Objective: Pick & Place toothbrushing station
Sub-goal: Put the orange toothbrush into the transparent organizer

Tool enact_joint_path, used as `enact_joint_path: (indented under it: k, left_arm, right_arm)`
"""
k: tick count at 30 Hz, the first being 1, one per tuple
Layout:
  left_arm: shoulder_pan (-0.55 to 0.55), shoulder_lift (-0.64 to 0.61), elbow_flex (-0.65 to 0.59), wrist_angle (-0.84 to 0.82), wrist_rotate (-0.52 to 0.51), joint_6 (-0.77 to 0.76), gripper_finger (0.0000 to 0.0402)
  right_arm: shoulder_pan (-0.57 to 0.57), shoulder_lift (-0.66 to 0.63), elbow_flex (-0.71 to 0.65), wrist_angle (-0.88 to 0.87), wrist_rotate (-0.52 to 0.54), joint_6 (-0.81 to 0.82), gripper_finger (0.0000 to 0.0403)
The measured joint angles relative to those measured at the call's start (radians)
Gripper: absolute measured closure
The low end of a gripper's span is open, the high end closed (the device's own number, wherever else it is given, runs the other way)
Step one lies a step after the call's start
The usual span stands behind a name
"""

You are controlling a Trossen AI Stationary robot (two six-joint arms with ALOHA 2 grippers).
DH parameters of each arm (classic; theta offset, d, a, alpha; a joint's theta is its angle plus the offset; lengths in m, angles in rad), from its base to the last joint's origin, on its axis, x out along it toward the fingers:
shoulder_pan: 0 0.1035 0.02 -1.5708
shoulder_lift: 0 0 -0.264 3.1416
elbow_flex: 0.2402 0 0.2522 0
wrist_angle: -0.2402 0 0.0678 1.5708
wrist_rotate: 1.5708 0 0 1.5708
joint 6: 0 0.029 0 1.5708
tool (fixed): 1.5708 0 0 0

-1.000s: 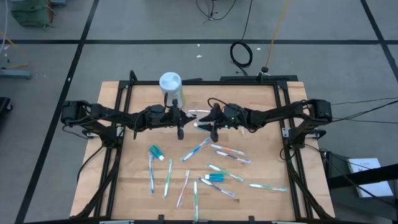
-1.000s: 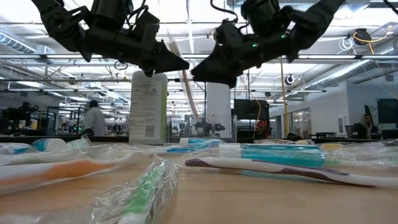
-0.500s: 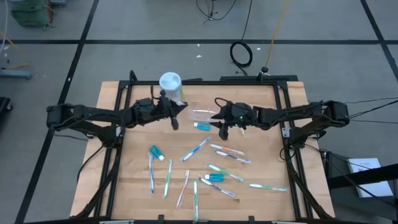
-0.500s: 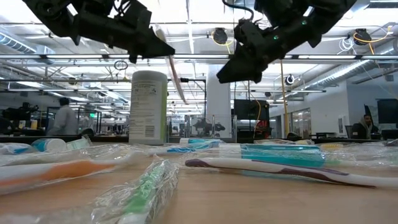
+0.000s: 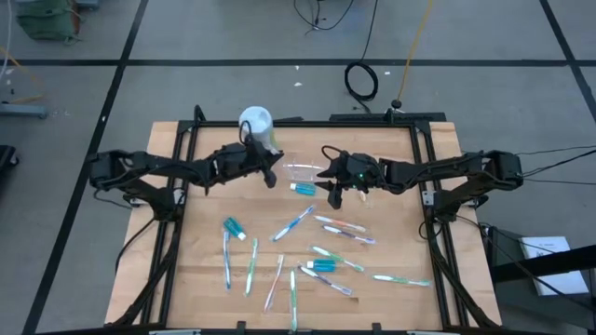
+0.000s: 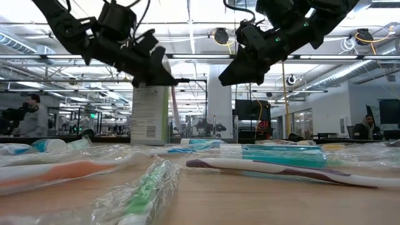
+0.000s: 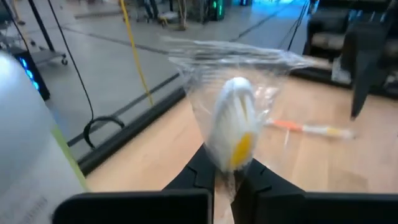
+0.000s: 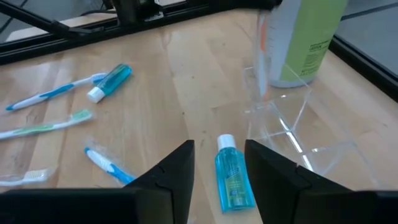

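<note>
- On the left of the wooden worktop (image 5: 200, 279) we see a small blue mouthwash bottle (image 5: 233, 228) lying flat, with a blue toothbrush (image 5: 227, 261) and a green toothbrush (image 5: 251, 265) just below it.
- Our left end effector (image 5: 270, 174) is up in the air near the back of the worktop. It is squeezed tight on a wrapped toothbrush (image 7: 231, 134) with a white and orange end, still in its clear bag.
- Right behind it stands a tall white bottle (image 5: 257, 130) with a green label.
- The clear plastic holder (image 5: 302, 171) sits on the worktop between our two arms, close to the bottle. From the right wrist view it looks like an open clear box (image 8: 292, 127).
- Another mouthwash bottle (image 8: 233, 177) lies flat just beside the holder.
- More toothbrushes (image 5: 335, 228) lie spread out in the middle of the worktop, and a third mouthwash bottle lies among them.
- Our right end effector (image 5: 333, 197) hangs above the mouthwash bottle by the holder. Its two fingers (image 8: 171, 171) are spread apart and hold nothing.
- On the far right, one green toothbrush (image 5: 402, 278) lies alone near the edge.
</note>
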Motion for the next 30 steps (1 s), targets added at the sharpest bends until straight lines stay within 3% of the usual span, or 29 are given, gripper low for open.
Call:
enact_joint_path:
  k: [8, 16, 30]
  left_arm:
    - [0.001, 0.027, 0.000, -0.024, -0.008, 0.034, 0.0306]
    - [0.001, 0.014, 0.000, -0.061, -0.083, 0.037, 0.0260]
    - [-0.050, -0.307, 0.001, -0.371, -0.118, 0.112, 0.0252]
  right_arm:
    - [0.000, 0.000, 0.000, -0.004, -0.002, -0.001, 0.0273]
    - [0.000, 0.000, 0.000, -0.004, -0.003, 0.001, 0.0273]
    - [0.000, 0.001, 0.000, -0.016, -0.003, 0.001, 0.0273]
